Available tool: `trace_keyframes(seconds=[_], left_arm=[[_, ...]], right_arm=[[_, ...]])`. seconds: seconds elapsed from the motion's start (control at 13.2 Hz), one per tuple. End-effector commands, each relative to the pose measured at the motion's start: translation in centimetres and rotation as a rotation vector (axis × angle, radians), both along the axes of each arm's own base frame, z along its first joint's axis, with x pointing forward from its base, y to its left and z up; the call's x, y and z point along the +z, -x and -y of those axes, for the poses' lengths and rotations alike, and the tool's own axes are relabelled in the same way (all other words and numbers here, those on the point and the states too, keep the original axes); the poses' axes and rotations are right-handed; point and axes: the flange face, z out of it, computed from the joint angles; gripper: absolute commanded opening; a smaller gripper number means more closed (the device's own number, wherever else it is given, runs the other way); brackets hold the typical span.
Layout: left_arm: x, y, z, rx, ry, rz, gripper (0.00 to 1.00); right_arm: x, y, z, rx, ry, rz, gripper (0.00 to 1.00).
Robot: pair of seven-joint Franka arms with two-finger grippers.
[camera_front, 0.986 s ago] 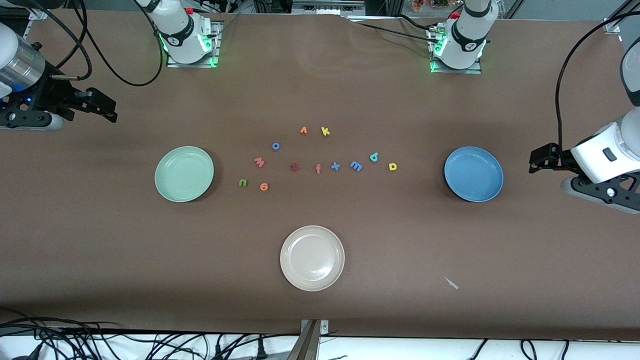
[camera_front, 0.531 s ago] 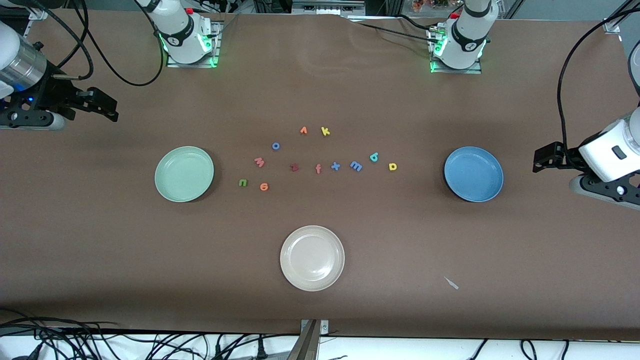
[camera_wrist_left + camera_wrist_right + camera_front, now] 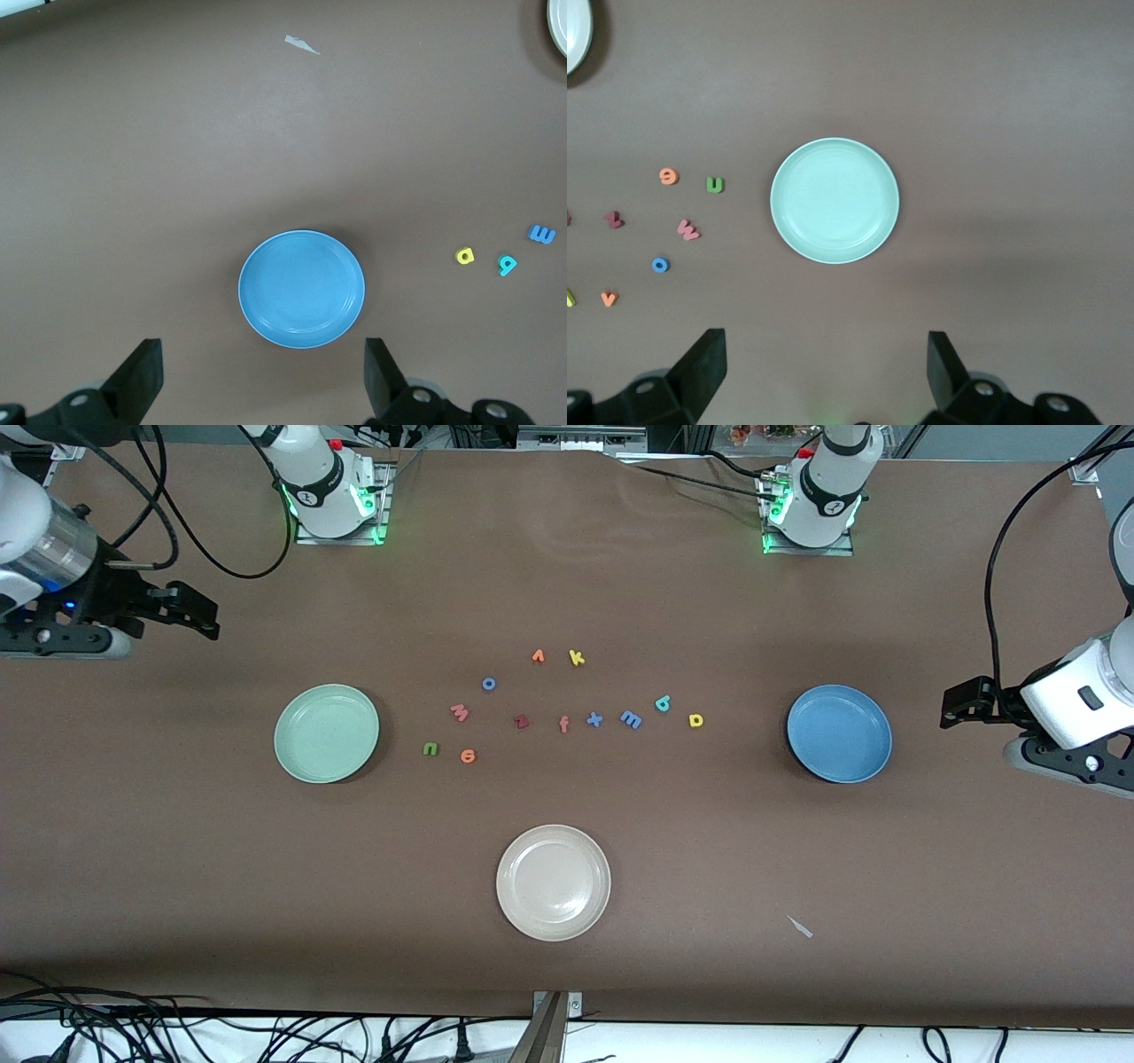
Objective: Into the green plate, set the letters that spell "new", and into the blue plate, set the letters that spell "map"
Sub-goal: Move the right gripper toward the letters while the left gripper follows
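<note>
The green plate (image 3: 326, 733) (image 3: 834, 200) lies empty toward the right arm's end, the blue plate (image 3: 839, 733) (image 3: 301, 289) empty toward the left arm's end. Between them on the table lie the olive n (image 3: 431, 749), orange e (image 3: 468, 756) and pinkish w (image 3: 459, 712), then the blue m (image 3: 631, 719), teal a (image 3: 664, 704) and yellow p (image 3: 696, 720). My right gripper (image 3: 208, 615) (image 3: 824, 367) hovers open off the green plate's outer side. My left gripper (image 3: 952, 707) (image 3: 261, 372) hovers open just outside the blue plate. Neither holds anything.
Other letters sit mid-table: dark red z (image 3: 521, 722), salmon f (image 3: 563, 724), blue x (image 3: 594, 719), blue o (image 3: 488, 684), orange v (image 3: 538, 656), yellow k (image 3: 577, 658). A cream plate (image 3: 553, 882) lies nearer the front camera. A pale scrap (image 3: 800, 926) lies beside it.
The right gripper has crept a little toward the table's middle. The left gripper drifted slightly outward, then came back. No letter or plate has moved.
</note>
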Motion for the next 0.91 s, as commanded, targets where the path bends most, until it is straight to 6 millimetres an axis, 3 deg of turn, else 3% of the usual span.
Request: trace_keyframes(seconds=[0.0,0.15,0.46,0.61,0.83], left_arm=[[0.6,0.4,-0.1,-0.01,0.019,-0.002,1.0],[0.6,0.3,-0.2,-0.007,0.016,-0.002,1.0],[0.4,0.3,-0.1,-0.002,0.011,-0.008,1.0],[0.0,0.4,0.1,-0.001,0.015,-0.019,1.0],[-1.5,0.9,1.8,-0.021,0.017,-0.092,1.0]], right_arm=[[-2.5,-0.7,-2.2,0.029,-0.003,-0.043,1.0],[-4.3,-1.8,-2.9,0.017,-0.003,-0.045,1.0],[-11.0,-4.6,-7.6,0.089,-0.003,-0.045,1.0],[-14.1,-5.4,-9.2,0.057,0.004,-0.054,1.0],[-17.6,-5.7,-13.3,-0.028,0.017,-0.03,1.0]])
